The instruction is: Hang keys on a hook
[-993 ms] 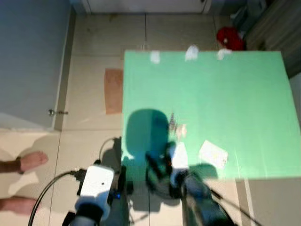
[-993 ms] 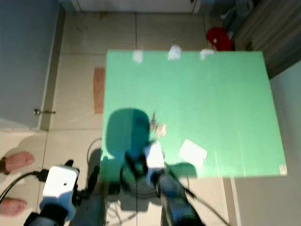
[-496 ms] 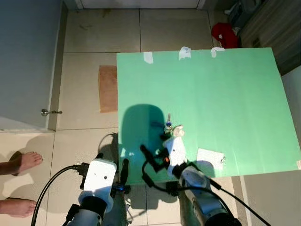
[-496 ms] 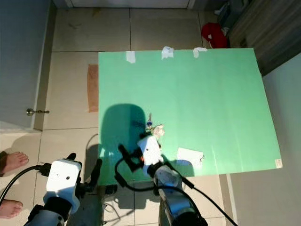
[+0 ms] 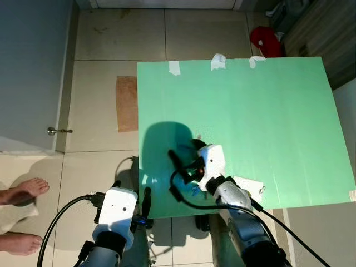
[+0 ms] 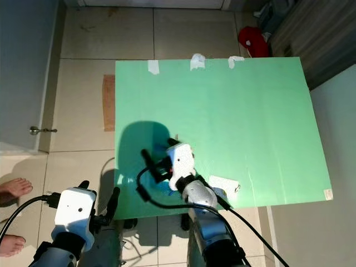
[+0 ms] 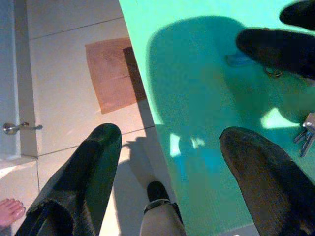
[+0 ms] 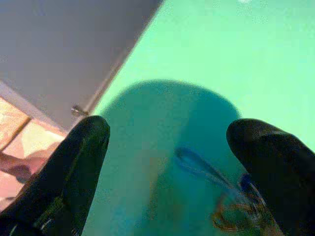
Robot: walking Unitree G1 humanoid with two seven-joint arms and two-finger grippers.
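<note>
The keys (image 8: 230,212), a ring with a blue strap (image 8: 196,166), lie on the green tabletop (image 5: 267,111) inside my own shadow. My right gripper (image 5: 186,153) hovers low over them, open. In the right wrist view they sit between its fingers, close to one fingertip (image 8: 275,167). From the left wrist view, silver key blades (image 7: 306,132) show just beside the right gripper's dark fingers (image 7: 275,46). My left gripper (image 5: 133,193) hangs open above the table's left edge, near the front.
A white card (image 5: 247,186) lies near the table's front edge, right of my arm. Tape pieces (image 5: 218,61) mark the far edge. A person's bare feet (image 5: 25,192) stand at the left by a door (image 5: 33,72). A red object (image 5: 266,40) is beyond the table.
My right gripper has moved forward from the table's front edge to over the keys, which it now covers in the eye views. The person's feet shifted slightly.
</note>
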